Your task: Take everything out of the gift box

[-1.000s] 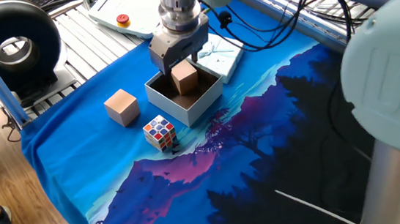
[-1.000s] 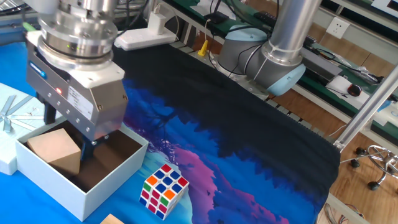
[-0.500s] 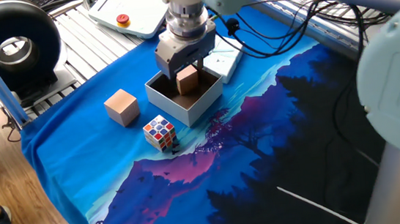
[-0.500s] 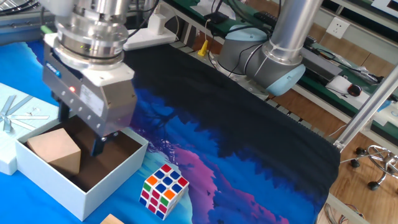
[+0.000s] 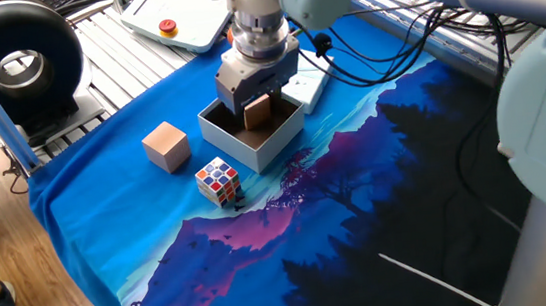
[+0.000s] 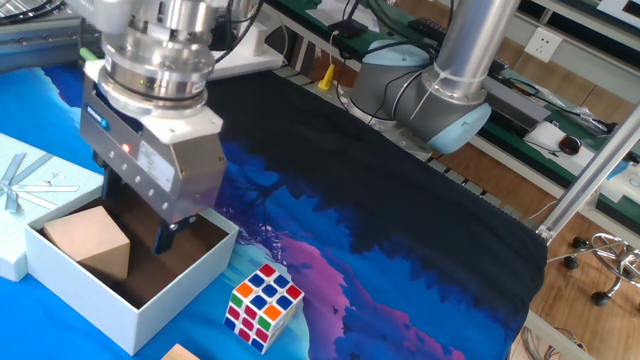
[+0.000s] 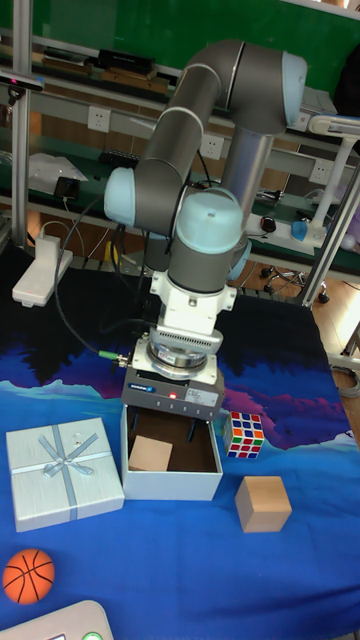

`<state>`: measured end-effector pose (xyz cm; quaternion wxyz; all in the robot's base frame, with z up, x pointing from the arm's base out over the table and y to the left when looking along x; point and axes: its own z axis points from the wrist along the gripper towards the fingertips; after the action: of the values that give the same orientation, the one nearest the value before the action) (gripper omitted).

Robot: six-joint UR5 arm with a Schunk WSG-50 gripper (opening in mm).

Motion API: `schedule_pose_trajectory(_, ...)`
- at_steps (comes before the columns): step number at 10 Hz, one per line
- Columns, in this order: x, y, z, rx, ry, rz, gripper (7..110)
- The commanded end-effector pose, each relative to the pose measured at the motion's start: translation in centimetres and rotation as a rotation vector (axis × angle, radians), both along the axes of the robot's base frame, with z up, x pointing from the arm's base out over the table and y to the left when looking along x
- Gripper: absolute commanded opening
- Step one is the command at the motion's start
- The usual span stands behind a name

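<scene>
The gift box sits on the blue cloth with the brownish wooden cube resting inside it. My gripper hangs over the box, open, with its fingers dipping inside. One finger stands apart from the cube on its side; the other is mostly hidden. The puzzle cube lies on the cloth just outside the box.
A paler pinkish-tan cube sits on the cloth near the box. The ribboned lid lies beside the box, and a small basketball rests near the table's front corner. The arm's base stands at the table's far side.
My gripper has slid sideways across the box, away from the wooden cube's side, and its fingers stay open. The cubes and the box have not moved.
</scene>
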<state>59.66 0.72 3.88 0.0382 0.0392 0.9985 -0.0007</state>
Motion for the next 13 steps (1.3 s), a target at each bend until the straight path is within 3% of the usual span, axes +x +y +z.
schedule_pose_trajectory(1,1.0,-1.0,-1.6,-0.012,-0.013,-0.029,66)
schedule_pose_trajectory(4,2.3,0.1,-0.7,-0.002,-0.006,-0.067,66)
schedule_pose_trajectory(7,4.1,-0.2,0.1,0.017,-0.006,-0.072,66)
schedule_pose_trajectory(11,5.6,-1.6,-0.3,-0.004,-0.005,-0.072,66)
schedule_pose_trajectory(13,5.4,-2.7,-0.2,-0.05,-0.003,-0.104,66)
